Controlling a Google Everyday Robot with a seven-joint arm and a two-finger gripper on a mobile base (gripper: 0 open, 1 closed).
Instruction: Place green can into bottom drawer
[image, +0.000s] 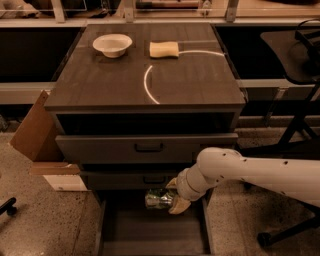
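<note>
The claw (172, 196) is gripping the green can (157, 199) sideways by one end and is hovering just above the open bottom drawer (150, 232), near its back, below the two upper drawers (110, 149). A white bowl (112, 45) and a yellow sponge (164, 49) are sitting on the tabletop (195, 85).

Dim warm light glares off the desk (195, 85), while the hand (172, 196) clasping the green can (156, 200) sits shadowed over the bottom drawer (150, 235).

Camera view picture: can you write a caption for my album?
The gripper holds the green can above the open bottom drawer.
</note>
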